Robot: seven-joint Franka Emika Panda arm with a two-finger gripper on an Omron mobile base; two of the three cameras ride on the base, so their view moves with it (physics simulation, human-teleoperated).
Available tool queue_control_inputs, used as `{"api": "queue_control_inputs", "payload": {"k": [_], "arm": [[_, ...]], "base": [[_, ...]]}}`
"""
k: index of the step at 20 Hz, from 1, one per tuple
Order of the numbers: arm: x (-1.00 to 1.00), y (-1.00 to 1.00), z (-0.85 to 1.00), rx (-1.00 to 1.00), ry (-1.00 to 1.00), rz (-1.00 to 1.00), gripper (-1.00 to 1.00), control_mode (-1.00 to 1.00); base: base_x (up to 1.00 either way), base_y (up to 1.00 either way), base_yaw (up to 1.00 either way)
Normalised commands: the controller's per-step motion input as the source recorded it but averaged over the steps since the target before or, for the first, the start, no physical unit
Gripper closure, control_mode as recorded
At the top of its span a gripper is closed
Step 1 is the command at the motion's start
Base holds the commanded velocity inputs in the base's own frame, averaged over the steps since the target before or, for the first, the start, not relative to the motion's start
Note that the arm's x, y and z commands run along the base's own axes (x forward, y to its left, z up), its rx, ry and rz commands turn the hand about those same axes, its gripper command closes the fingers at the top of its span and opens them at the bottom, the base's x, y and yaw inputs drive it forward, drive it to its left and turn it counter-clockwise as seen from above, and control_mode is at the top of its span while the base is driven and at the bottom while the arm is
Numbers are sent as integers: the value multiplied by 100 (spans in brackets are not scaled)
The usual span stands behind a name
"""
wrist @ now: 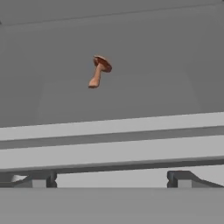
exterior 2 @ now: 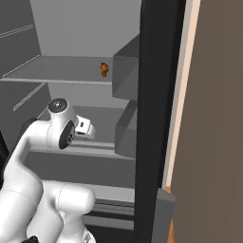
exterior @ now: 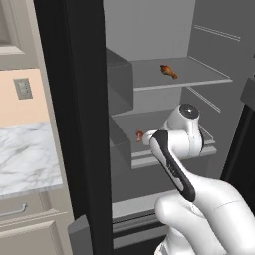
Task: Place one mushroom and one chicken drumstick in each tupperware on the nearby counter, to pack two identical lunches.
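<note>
We are parked in front of an open grey fridge (exterior: 164,35), and our arm (exterior: 177,149) reaches into it at the level of the middle shelf (exterior: 149,119). The inside is plain grey all round: a flat back wall, rails along the side wall, and boxy door bins (exterior: 119,82) on the inner face of the dark door (exterior: 74,114) that stands open on the left of the left base view.

On the upper shelf (exterior: 199,74) lies a chicken drumstick (exterior: 169,71), orange-brown, alone near the middle of the shelf. In the right base view it sits close to the corner of a door bin.

The mushroom (wrist: 99,71) lies on the middle shelf, past its pale front lip, with its reddish-brown cap up and right in the hand view and its pale stem slanting down to the left. In the left base view we see it as a small reddish spot (exterior: 139,135) just left of our wrist. It lies well ahead of the gripper (wrist: 113,179) and apart from it. Our jaws are spread wide with nothing between them; the two dark fingertips (wrist: 41,178) stand far apart at the bottom of the hand view.

Left of the fridge, the white marble table (exterior: 27,159) with grey veins runs above beige cabinets with a metal handle (exterior: 12,211). Behind it is a peach wall with a grey outlet plate (exterior: 22,88).
</note>
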Motion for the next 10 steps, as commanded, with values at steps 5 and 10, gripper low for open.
{"api": "queue_control_inputs", "payload": {"k": [5,10], "arm": [[32,19,-28,1,1,-1,-100,-100],[38,21,-13,0,0,0,-100,-100]], "base": [[0,0,0],[0,0,0]]}}
